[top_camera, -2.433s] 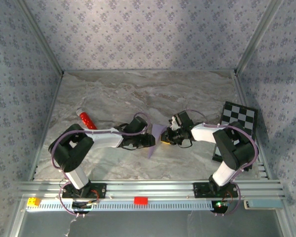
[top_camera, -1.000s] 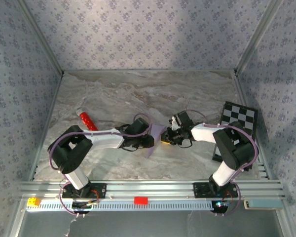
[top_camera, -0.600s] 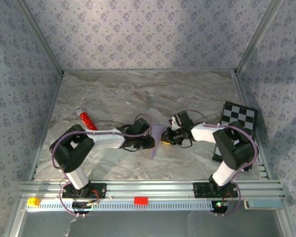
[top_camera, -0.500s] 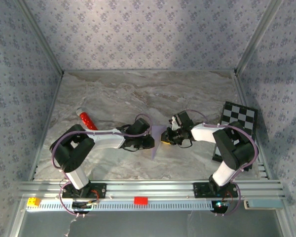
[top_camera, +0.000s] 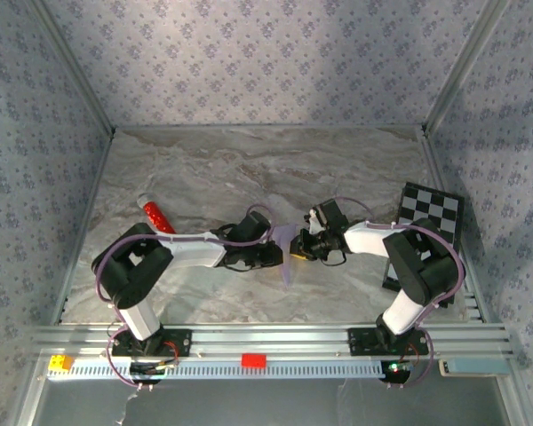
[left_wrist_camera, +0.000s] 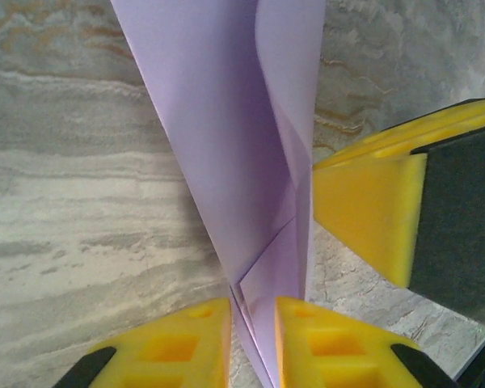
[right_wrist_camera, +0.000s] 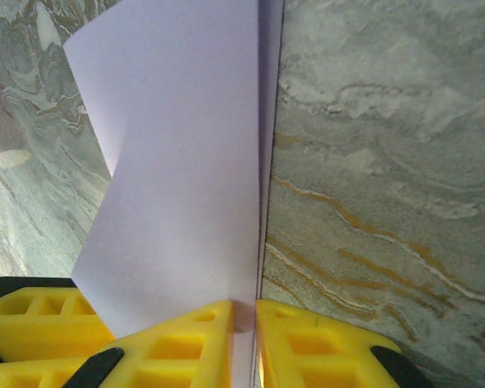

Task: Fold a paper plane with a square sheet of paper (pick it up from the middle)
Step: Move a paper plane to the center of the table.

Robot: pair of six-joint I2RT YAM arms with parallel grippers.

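The lilac sheet of paper (top_camera: pixel 285 240) is folded along a centre crease into a narrow, tapering shape and stands on edge between the two grippers at mid-table. My left gripper (top_camera: pixel 274 256) comes at it from the left. In the left wrist view its yellow fingers are partly open around the folded layers (left_wrist_camera: pixel 226 129), near the pointed end (left_wrist_camera: pixel 253 339). My right gripper (top_camera: pixel 295 251) meets it from the right, and its fingers pinch the paper's (right_wrist_camera: pixel 178 162) edge (right_wrist_camera: pixel 244 339). One of the right gripper's fingers (left_wrist_camera: pixel 364 210) sits just beside the paper in the left wrist view.
A small red cylinder (top_camera: pixel 153 214) lies on the marble table to the left. The black-and-white checkered board (top_camera: pixel 431 210) leans at the right wall. Aluminium rails (top_camera: pixel 266 342) run along the near edge, with a red block (top_camera: pixel 253 360) and a yellow block (top_camera: pixel 60 362).
My left gripper has shifted a little to the right and narrowed onto the paper. The paper's lower tip has swung right with it. The right arm has stayed put.
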